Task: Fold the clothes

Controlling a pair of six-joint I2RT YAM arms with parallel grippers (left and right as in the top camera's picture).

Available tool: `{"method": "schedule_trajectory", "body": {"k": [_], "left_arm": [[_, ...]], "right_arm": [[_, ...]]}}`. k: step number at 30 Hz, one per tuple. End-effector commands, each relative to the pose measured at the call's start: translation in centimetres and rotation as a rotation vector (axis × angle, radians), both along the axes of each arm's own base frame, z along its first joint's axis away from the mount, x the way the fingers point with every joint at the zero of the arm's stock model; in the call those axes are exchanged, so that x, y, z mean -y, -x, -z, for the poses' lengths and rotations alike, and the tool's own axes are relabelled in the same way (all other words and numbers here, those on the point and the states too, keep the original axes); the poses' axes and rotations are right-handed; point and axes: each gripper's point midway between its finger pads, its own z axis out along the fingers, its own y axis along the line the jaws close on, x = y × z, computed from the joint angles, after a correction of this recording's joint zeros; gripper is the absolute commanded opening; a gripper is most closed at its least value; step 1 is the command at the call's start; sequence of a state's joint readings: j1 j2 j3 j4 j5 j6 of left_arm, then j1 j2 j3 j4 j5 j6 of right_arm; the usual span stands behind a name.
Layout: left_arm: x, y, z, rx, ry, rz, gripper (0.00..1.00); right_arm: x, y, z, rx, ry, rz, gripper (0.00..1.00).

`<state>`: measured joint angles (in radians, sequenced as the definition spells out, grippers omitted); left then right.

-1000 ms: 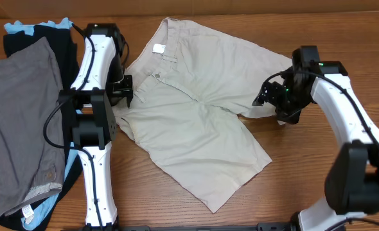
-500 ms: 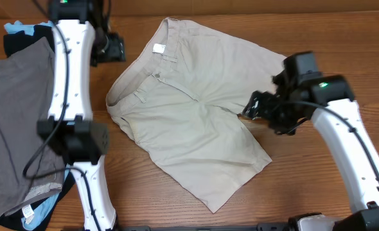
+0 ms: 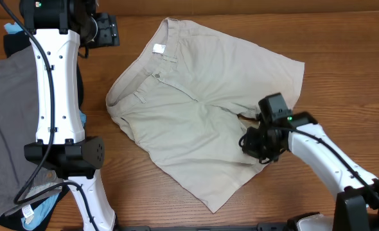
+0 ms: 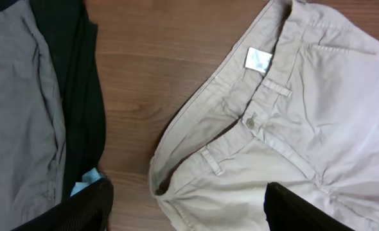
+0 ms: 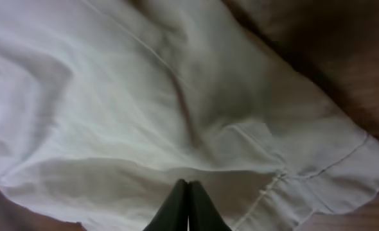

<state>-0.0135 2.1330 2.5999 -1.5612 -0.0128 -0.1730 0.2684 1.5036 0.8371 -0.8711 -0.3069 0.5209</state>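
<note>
My right gripper (image 3: 260,144) is clenched, its tips pressed together and resting down on cloth. Whether a pinch of fabric is caught between them, I cannot tell from my wrist view. Under and all around it lie the shorts (image 3: 189,96), spread flat on the bench (image 3: 350,38). I sit on the inner edge of the nearer leg (image 3: 209,167), just beside the notch where the two legs part.

From there the garment runs away to my left and farther off. Its long axis goes slantwise from the hems on my side up to the waistband (image 4: 266,86) at the far left. The other leg (image 3: 273,64) fans out beyond me toward the far right.

That slant decides the fold, I judge — one leg has to cross the line from fly to crotch. This arm is the nearer one for the hem end.

My left gripper (image 3: 103,31) hangs released, fingers wide, above bare bench beside the waistband and so closer to that end. The grey garment (image 3: 6,122) lies well apart, at the far left.
</note>
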Motion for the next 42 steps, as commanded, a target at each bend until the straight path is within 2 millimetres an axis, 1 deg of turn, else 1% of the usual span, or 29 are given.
{"method": "schedule_trajectory", "body": {"k": [1,3,5,7,8,13,14,17,22,25,27,31,33,34,36,37,40,42], "left_arm": [[0.6,-0.4,-0.1,0.014,0.006,0.033,0.77],[0.9,-0.5,-0.1,0.019,0.006,0.038,0.77],[1.0,-0.6,-0.2,0.025,0.006,0.041,0.78],[1.1,-0.7,-0.2,0.026,0.006,0.043,0.78],[1.2,-0.6,-0.2,0.025,0.006,0.044,0.81],[1.2,-0.6,-0.2,0.025,0.006,0.045,0.85],[1.2,-0.6,-0.2,0.025,0.006,0.046,0.88],[1.2,-0.6,-0.2,0.025,0.006,0.046,0.91],[1.2,-0.6,-0.2,0.025,0.006,0.046,0.94],[1.2,-0.6,-0.2,0.025,0.006,0.046,0.97],[1.3,-0.6,-0.2,0.025,0.007,0.046,0.99],[1.3,-0.6,-0.2,0.024,0.008,0.046,1.0],[1.4,-0.6,-0.2,0.024,0.012,0.049,1.0],[1.4,-0.6,-0.2,0.024,0.013,0.05,1.0],[1.4,-0.6,-0.2,0.024,0.012,0.05,1.0],[1.4,-0.6,-0.2,0.025,0.007,0.06,1.0],[1.3,-0.6,-0.2,0.025,-0.007,0.086,1.0],[1.3,-0.6,-0.3,0.026,-0.009,0.088,0.99]], "right_arm": [[0.1,0.9,1.3,-0.02,-0.003,0.041,0.04],[0.5,1.1,2.2,-0.029,0.014,0.076,0.04],[1.7,1.4,3.3,-0.049,0.062,0.149,0.04],[2.2,1.4,4.0,-0.058,0.068,0.192,0.04],[2.6,1.3,4.2,-0.06,0.068,0.209,0.04],[4.9,0.6,5.2,-0.081,0.088,0.3,0.04],[6.0,0.4,5.6,-0.094,0.096,0.344,0.04],[7.7,0.2,6.3,-0.116,0.104,0.412,0.04],[11.0,0.1,7.5,-0.147,0.106,0.5,0.04],[13.0,-0.3,7.8,-0.141,0.101,0.549,0.04],[14.8,-1.1,7.7,-0.113,0.102,0.582,0.04],[18.9,-3.8,6.4,-0.004,0.106,0.642,0.04],[20.3,-5.6,5.1,0.063,0.091,0.637,0.04],[20.6,-6.7,4.2,0.104,0.073,0.616,0.04],[20.7,-8.5,2.6,0.163,0.04,0.564,0.05],[20.6,-9.2,1.7,0.178,0.026,0.538,0.07],[20.1,-10.5,-1.1,0.19,0.007,0.478,0.2],[19.7,-11.4,-3.8,0.208,0.009,0.447,0.24]]}}
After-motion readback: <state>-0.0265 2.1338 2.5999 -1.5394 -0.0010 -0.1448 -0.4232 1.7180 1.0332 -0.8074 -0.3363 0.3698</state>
